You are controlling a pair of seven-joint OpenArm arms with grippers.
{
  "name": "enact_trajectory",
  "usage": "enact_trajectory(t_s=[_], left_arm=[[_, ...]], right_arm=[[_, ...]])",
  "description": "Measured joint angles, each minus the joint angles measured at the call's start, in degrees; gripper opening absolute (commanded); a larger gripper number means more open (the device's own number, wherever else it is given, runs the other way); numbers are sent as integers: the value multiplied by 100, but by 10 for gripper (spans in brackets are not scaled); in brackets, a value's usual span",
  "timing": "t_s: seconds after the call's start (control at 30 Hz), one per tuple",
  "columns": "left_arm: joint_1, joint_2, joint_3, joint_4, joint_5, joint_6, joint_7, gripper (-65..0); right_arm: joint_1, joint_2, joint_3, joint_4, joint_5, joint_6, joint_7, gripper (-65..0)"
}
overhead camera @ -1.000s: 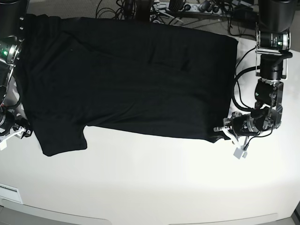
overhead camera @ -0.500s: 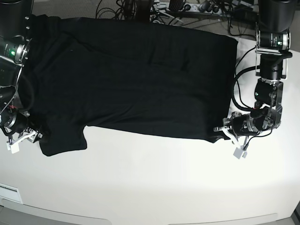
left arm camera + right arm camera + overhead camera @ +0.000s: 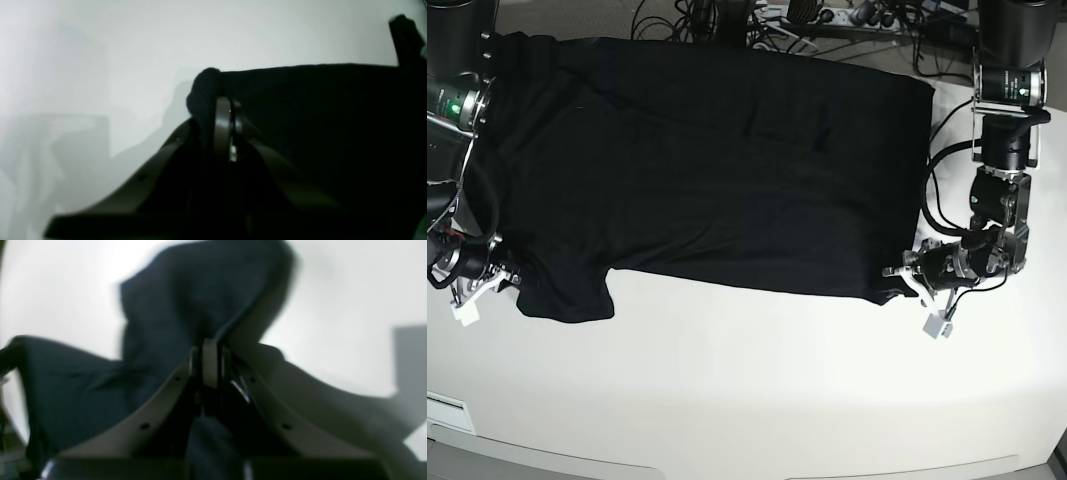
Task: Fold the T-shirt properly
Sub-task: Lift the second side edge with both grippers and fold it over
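Black cloth fills the left wrist view: the T-shirt [image 3: 317,133] lies flat on the white desk [image 3: 100,66], and the left gripper [image 3: 227,113] has its jaws closed on a bunched hem corner, a little knot of fabric bulging just past the tips. Everything below the grip is deep shadow, so how much cloth sits between the jaws is hard to say.

Over to the right wrist view, blurred: the right gripper [image 3: 208,355] has its jaws pressed together on the sleeve edge of the T-shirt [image 3: 173,323], which peaks up off the desk [image 3: 350,300] like a small tent. The blur hides the exact bite.

Now the base view. The T-shirt [image 3: 717,170] is spread plain side up across the far half of the desk [image 3: 757,390], no print showing. The left gripper [image 3: 912,275] pinches the near hem corner, the right gripper [image 3: 499,282] the near sleeve. My read: both near corners are held, ready to carry the near edge over. Lift both ends together, keep the edge taut between them, travel level, and lay it straight on the far side. The shirt's far-left corner disappears under the arm base.
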Motion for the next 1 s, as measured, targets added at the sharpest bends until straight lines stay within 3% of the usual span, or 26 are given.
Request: enact_trajectory(t_s=[0.07,0.27,0.43,0.67,0.87,1.0], left_arm=[[-2,0,0,-4,72,-28,-101,-650],[-76,-46,9,11,151,-946,-33,-650],[2,-39,44,516,208,-1311,170,-650],[-33,-188,44,1213,-291,-1333,474,-650],[-31,-656,44,1353,-649,-1333,568,-650],[-17,-925,44,1353,-1093,-1333,649,-650]], right_arm=[[-136,138,-170,413,173,9,-24,-650],[-1285,481,-527,2170,81,9,-85,-650],[-2328,861,-527,4006,136,11,-76,-650],[-3254,1010,-326,5436,221,22,-66,-650],[-3665,1025,378,5530,212,20,-116,-650],[-3720,1016,879,5532,608,17,-264,-650]])
